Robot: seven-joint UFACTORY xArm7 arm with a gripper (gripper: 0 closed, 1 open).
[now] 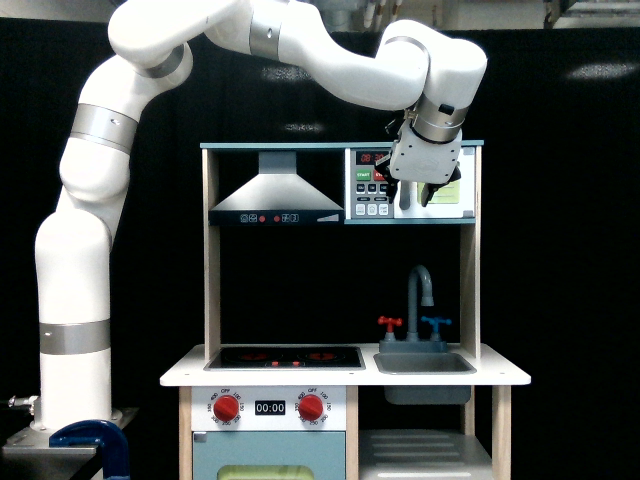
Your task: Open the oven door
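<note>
door (452,192): upper right of frame, flat, faces camera, partly hidden | hand (411,200): in front of door, fingers pointing down, fully spread, holding nothing

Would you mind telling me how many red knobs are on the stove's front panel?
2: one red knob left of the clock display, the other right of it. None appear hidden.

The arm (90,250) looks glossy white plastic with brushed metal bands; the counter (500,377) smooth matt white; its side posts (211,260) pale wood.
</note>
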